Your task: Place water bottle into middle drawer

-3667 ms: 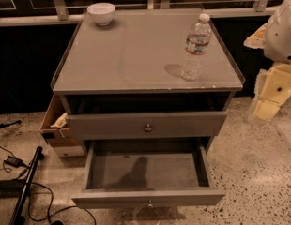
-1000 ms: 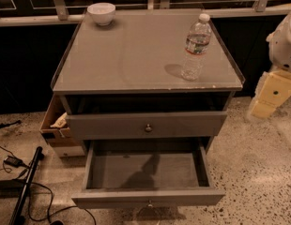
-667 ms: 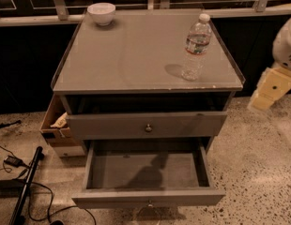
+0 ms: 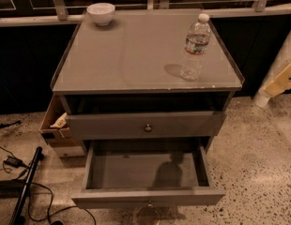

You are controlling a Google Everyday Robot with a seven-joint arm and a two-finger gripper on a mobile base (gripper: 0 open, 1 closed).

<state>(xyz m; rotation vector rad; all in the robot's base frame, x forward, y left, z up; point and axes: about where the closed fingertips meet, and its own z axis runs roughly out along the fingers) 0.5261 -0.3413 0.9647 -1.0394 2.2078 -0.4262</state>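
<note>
The water bottle (image 4: pixel 196 48) stands upright on the right side of the grey cabinet top (image 4: pixel 131 55); it is clear, with a white cap and a label band. The middle drawer (image 4: pixel 148 197) is pulled out below, and its grey floor is bare. The gripper is mostly out of view. Only a white and yellowish part of it shows at the right edge, to the right of the cabinet and apart from the bottle.
A white bowl (image 4: pixel 101 13) sits at the back left of the top. The upper drawer (image 4: pixel 148 125) with a round knob is slightly out. A cardboard box (image 4: pixel 55 125) sits left of the cabinet. Cables and a black pole (image 4: pixel 23 191) lie on the floor at left.
My arm at the right edge has drifted up and to the right, further out of view. The bottle, bowl and drawers have not moved.
</note>
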